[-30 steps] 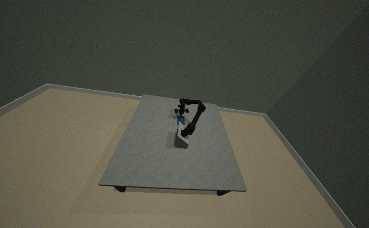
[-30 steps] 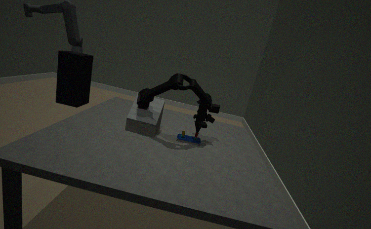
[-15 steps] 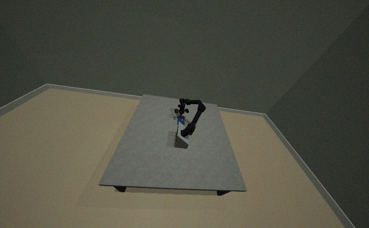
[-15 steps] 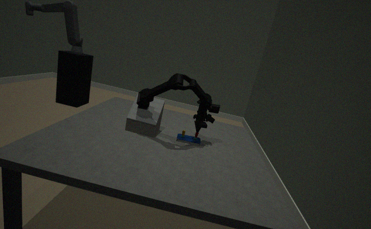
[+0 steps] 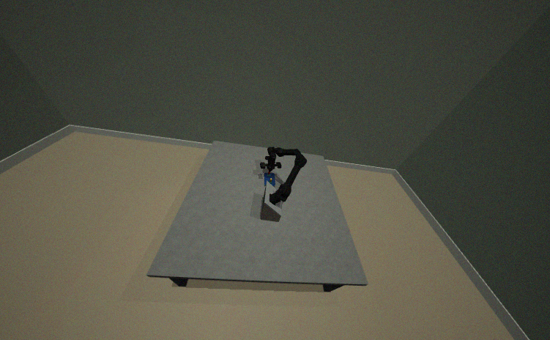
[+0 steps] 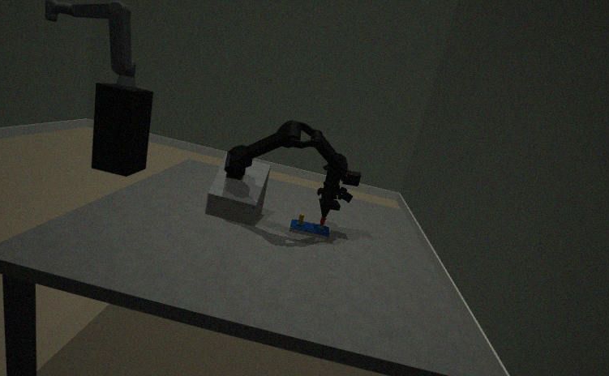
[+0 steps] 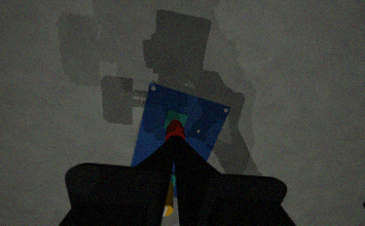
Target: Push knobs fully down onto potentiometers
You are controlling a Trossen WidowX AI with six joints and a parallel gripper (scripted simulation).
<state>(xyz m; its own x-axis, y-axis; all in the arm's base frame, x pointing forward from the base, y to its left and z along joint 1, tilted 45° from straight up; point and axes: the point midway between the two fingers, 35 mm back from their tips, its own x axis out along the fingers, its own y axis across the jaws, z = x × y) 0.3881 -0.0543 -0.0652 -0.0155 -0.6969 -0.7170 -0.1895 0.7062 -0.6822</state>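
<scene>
A small blue circuit board (image 6: pixel 313 228) (image 7: pixel 196 117) (image 5: pixel 268 180) stands on the grey table. A red knob (image 7: pixel 175 129) (image 6: pixel 322 220) sits on a green potentiometer (image 7: pixel 180 116) near one end of the board. A yellow knob (image 6: pixel 301 218) (image 7: pixel 167 209) stands at the other end. My gripper (image 7: pixel 175 140) (image 6: pixel 323 215) points straight down with its fingers shut together, and the tips rest right on top of the red knob. Nothing is between the fingers.
The arm's grey base block (image 6: pixel 238 191) (image 5: pixel 269 211) stands on the table behind the board. A dark box (image 6: pixel 121 128) with a second arm on it hangs at the far left. The table edge (image 6: pixel 437 261) runs to the right of the board.
</scene>
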